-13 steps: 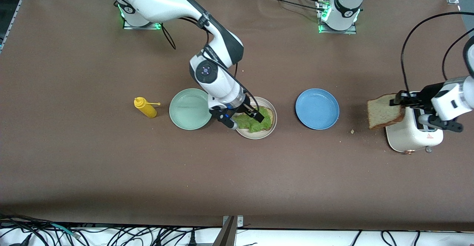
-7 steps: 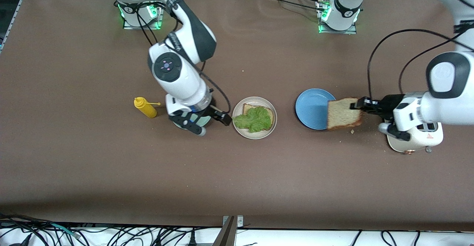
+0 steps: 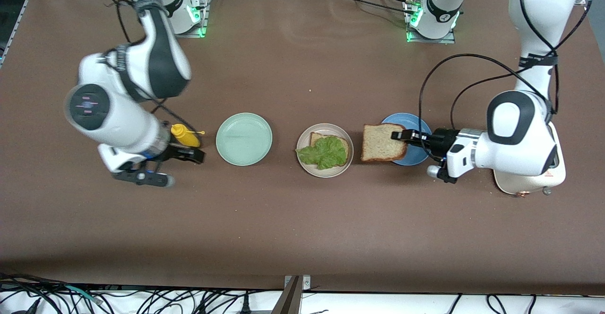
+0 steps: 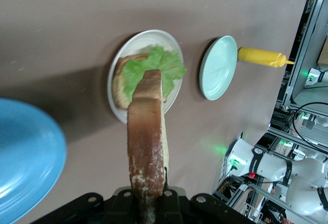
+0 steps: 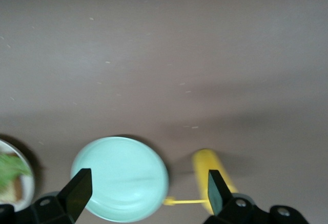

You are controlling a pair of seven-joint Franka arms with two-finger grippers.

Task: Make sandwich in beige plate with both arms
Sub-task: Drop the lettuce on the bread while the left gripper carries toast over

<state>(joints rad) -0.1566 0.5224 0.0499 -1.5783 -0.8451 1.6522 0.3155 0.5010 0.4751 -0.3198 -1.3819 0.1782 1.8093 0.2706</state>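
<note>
Presently the work stands at the closing step: the base slice and leaf are laid, and the top slice is on its way in. Taken across the front view from the right arm's end of the table, the right gripper (image 3: 182, 159) hangs over the table beside a glossy yellow squeeze bottle (image 3: 185, 135) with a thin nozzle, its jaws spread wide and empty; this arm is moving away from the plates. Next stands a mint green plate (image 3: 244, 139), round, shallow, smooth and bare. At mid-table sits the beige plate (image 3: 324, 157), pale with a raised rim, carrying a square slice of white bread (image 3: 316, 138) under a ruffled green lettuce leaf (image 3: 325, 152) that overhangs the slice toward the front camera. Just beside it, over the rim of a blue plate (image 3: 419, 155), the left gripper (image 3: 396, 135) is clamped on one edge of the second bread slice (image 3: 383, 142), a porous square with a darker crust, held roughly level. The left wrist view shows that slice edge-on and pointed at the lettuce. The sandwich is judged about one placement short: the next move calls for carrying the slice squarely over the lettuce, lowering and releasing. Soft crumb may sag or tear at the pinch. A white toaster (image 3: 529, 179), mostly hidden by the left arm, stands at that arm's end.
</note>
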